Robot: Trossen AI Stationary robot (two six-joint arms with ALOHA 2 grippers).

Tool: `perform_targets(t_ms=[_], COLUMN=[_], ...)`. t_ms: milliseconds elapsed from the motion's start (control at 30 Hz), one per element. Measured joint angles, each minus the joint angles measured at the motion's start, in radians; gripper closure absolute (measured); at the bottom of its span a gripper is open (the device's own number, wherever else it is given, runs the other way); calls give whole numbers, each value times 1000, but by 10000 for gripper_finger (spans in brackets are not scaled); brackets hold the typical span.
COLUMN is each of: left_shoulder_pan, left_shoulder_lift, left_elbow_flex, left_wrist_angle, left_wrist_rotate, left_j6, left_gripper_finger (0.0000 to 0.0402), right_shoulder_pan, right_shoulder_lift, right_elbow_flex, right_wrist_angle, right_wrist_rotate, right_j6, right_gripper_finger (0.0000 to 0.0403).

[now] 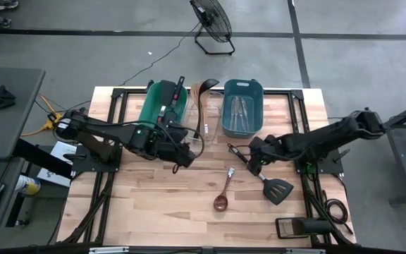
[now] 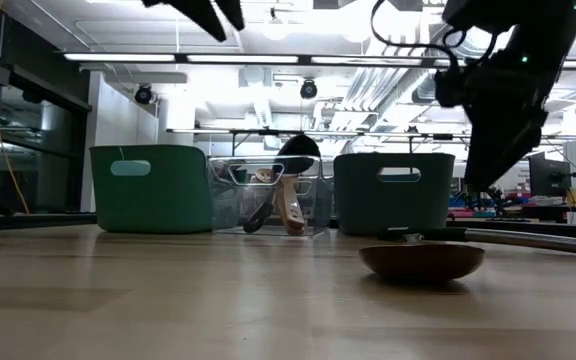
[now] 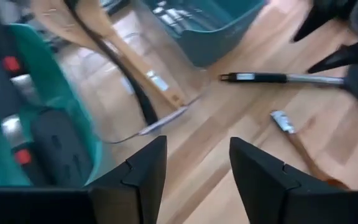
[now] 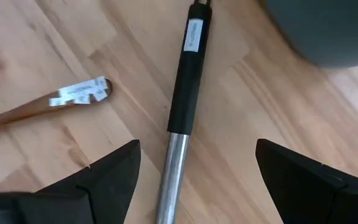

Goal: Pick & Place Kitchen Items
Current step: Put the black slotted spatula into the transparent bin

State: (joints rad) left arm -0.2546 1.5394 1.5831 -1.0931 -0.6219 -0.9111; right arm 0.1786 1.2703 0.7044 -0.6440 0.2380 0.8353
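Taking the clear bin [image 1: 204, 113] as landmark: green bin [image 1: 162, 104] touching its left wall, blue bin [image 1: 242, 107] just beside its right, all three in a row along the far edge of the wooden table [image 1: 154, 204]. Planks in front of the row, broad toward the near edge.

In front of the clear bin and to its right, black slotted spatula [image 1: 268, 180] lying flat, matte black grip giving way to a bright steel shaft. Nearer the front edge, wooden spoon [image 1: 223, 194] with a dark rounded bowl and a paper label on its handle end. Inside the clear bin, a wooden spatula [image 3: 107, 43] and black ladle [image 2: 293, 155] leaning up over the rim. Slim silver cutlery [image 1: 240, 109] in the blue bin; black and red-handled utensils [image 1: 171, 106] in the green.

Left gripper [image 1: 184, 159] just in front of the clear bin, fingers apart, empty. Right gripper [image 1: 249, 156] poised over the spatula's handle, fingers spread wide to either side of it, not touching.

Beyond the table: grey concrete floor, a floor fan [image 1: 212, 21], ceiling strip lights.
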Motion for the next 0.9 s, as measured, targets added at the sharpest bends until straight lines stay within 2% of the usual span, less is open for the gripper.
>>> perform_targets(t_ms=[100,400,500,733,900], left_shoulder_pan=[0,0,-1,-1,-1], left_shoulder_lift=[-70,-400,-489,-564,-559], left_elbow_flex=[-125,-565,-668,-759,-759], left_wrist_angle=[109,706,834,873,878], left_wrist_rotate=[16,125,143,143,144], left_j6=[36,187,202,180,174], left_gripper_finger=[231,231,231,231,231], right_shoulder_pan=[18,17,10,9,9], right_shoulder_lift=[73,195,219,288,304], right_elbow_flex=[0,0,0,5,5], right_wrist_angle=[24,75,94,120,118], right_wrist_rotate=[-1,-45,-67,-99,-103], right_j6=[26,138,137,111,107], right_gripper_finger=[92,92,92,93,121])
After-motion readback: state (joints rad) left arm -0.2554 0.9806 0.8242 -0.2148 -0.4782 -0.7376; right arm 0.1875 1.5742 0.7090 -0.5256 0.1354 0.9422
